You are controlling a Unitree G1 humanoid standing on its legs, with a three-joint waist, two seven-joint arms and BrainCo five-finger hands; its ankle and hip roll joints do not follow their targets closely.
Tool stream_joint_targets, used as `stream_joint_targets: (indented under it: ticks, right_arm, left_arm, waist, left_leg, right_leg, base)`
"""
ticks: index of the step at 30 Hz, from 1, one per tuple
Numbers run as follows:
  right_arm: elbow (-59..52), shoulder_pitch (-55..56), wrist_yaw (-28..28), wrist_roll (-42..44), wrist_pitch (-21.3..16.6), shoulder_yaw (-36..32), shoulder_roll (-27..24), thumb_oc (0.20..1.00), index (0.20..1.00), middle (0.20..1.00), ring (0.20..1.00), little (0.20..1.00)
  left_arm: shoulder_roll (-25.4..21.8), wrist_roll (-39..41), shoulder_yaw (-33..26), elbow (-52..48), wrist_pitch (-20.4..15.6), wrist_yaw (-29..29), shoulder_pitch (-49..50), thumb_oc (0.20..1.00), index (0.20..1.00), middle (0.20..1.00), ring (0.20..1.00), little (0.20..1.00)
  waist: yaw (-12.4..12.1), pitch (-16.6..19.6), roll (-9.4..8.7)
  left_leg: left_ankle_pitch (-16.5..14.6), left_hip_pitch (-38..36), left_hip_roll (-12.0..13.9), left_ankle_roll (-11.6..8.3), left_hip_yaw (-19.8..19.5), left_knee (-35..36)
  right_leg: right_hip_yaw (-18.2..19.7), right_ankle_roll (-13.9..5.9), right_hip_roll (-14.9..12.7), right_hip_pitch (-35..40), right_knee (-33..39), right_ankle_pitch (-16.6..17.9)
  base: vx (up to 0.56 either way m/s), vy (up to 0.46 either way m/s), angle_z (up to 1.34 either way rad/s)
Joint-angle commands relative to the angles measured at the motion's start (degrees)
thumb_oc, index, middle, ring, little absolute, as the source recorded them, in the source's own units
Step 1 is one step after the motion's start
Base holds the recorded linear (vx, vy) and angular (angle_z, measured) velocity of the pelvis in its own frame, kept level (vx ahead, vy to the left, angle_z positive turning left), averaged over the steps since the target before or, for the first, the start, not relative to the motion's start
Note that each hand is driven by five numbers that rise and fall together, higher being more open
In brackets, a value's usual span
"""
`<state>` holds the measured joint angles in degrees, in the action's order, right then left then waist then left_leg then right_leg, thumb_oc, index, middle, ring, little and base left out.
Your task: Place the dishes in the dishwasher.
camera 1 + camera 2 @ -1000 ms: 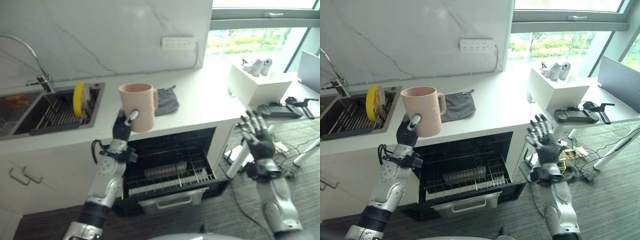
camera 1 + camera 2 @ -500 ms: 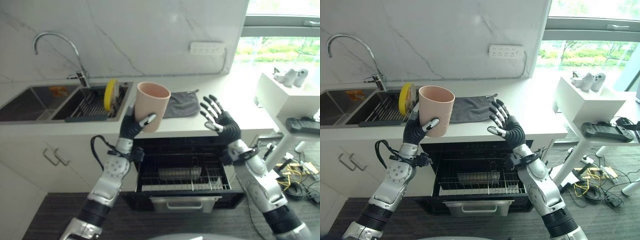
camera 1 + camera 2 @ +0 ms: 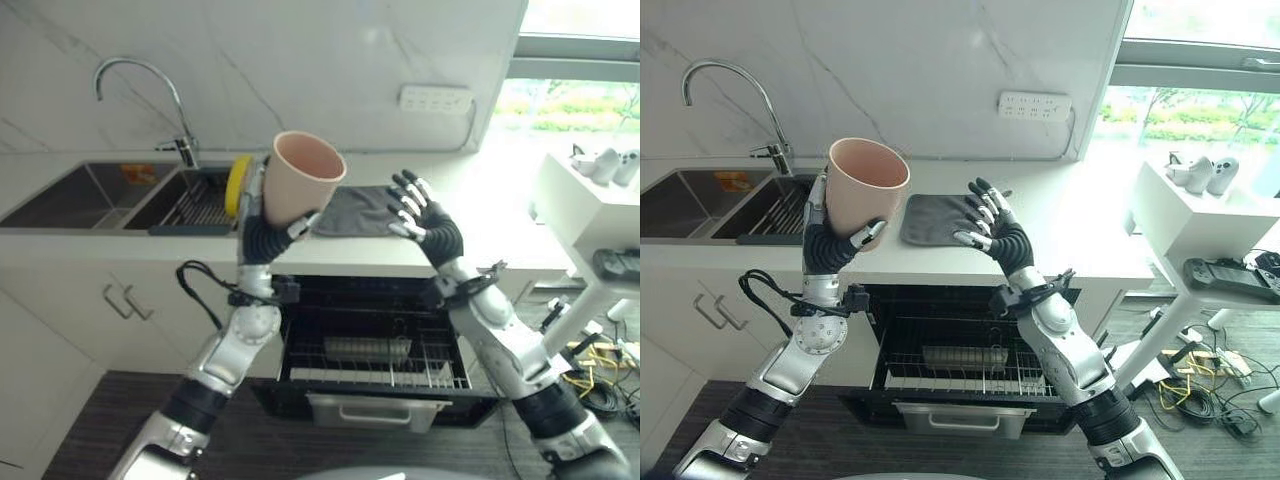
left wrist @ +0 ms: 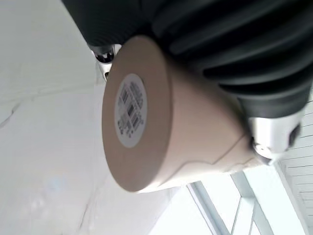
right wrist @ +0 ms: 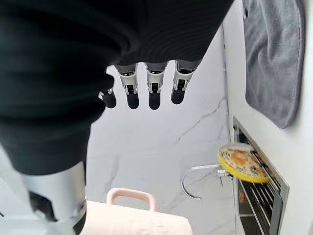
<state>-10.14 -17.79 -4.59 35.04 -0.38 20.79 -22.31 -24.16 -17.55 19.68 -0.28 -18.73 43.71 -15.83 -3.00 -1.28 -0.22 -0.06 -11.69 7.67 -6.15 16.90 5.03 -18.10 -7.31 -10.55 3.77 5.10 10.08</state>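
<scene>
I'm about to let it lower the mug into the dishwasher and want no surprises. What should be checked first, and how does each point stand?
1. Left hand has its fingers curled round the pink mug: ok.
2. Mug empty: ok, as far as its open mouth, tipped toward the camera, shows.
3. Right hand is open with fingers spread, beside the mug and apart from it: ok.
4. Dishwasher is open with its rack pulled out: ok.
5. Free slot in the rack: cannot tell; some item already lies in its middle.
6. Yellow plate in the sink rack, out of the path: ok.
</scene>
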Motion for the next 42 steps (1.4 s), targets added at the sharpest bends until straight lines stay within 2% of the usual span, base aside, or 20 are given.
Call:
stream_joint_targets:
  ticks: [1, 8, 23, 35, 42]
  right_arm:
    - [-4.66, -7.3, 0.49, 3.33, -1.37, -1.18, 2.09, 1.0, 1.0, 1.0, 1.0, 1.0]
    - [-5.14, -8.82, 1.04, 6.06, 0.49, 0.78, 3.89, 1.0, 1.0, 1.0, 1.0, 1.0]
    - [-6.46, -11.96, 0.04, 7.49, 1.76, 3.01, 5.56, 1.0, 1.0, 1.0, 1.0, 1.0]
    - [-7.04, -12.62, 0.18, 7.12, 2.5, 4.8, 6.31, 1.0, 1.0, 1.0, 1.0, 1.0]
    - [-5.91, -13.14, -2.43, 7.44, 2.75, 5.25, 6.88, 1.0, 1.0, 1.0, 1.0, 1.0]
  left_arm:
    - [-0.94, -3.64, 2.01, 2.11, -0.71, 5.08, -8.41, 0.2, 0.2, 0.2, 0.2, 0.2]
    - [0.69, -4.97, 4.19, 3.33, 1.26, 8.35, -9.29, 0.2, 0.2, 0.2, 0.2, 0.2]
    - [1.66, -7.03, 7.87, 4.85, 5.91, 10.13, -10.01, 0.2, 0.2, 0.2, 0.2, 0.2]
    - [1.95, -9.7, 10.78, 7.73, 6.15, 13.09, -10.0, 0.2, 0.2, 0.2, 0.2, 0.2]
    - [2.44, -11.7, 11.92, 8.23, 5.27, 16.14, -10.07, 0.2, 0.2, 0.2, 0.2, 0.2]
  waist:
    - [-0.77, -1.81, -1.78]
    - [-1.02, -1.68, -1.92]
    - [-1.62, -1.89, -2.13]
    - [-1.67, -2.15, -2.04]
    - [-1.8, -2.23, -1.96]
  left_leg:
    - [-0.65, 1.22, -2.67, 2.68, -2.15, -0.03]
    - [-1.03, 1.02, -3.05, 2.89, -2.69, -0.03]
    - [-1.44, 0.61, -3.68, 3.22, -3.15, -0.03]
    - [-1.71, 0.3, -4.01, 3.47, -3.01, -0.06]
    - [-1.95, 0.02, -4.12, 3.55, -2.92, -0.16]
  right_leg:
    - [1.33, -2.61, -1.96, 5.9, -0.15, -6.11]
    - [1.94, -2.48, -1.93, 6.16, -0.1, -6.35]
    - [2.8, -2.17, -1.79, 6.63, -0.1, -6.72]
    - [3.26, -1.94, -1.83, 6.82, -0.1, -6.93]
    - [3.37, -1.82, -1.91, 7.23, -0.1, -7.2]
  base:
    - [0.04, 0.011, 0.05]
    - [0.03, 0.009, 0.05]
    - [0.02, 0.003, 0.04]
    - [0.0, 0.0, 0.0]
    - [0.0, 0.0, 0.0]
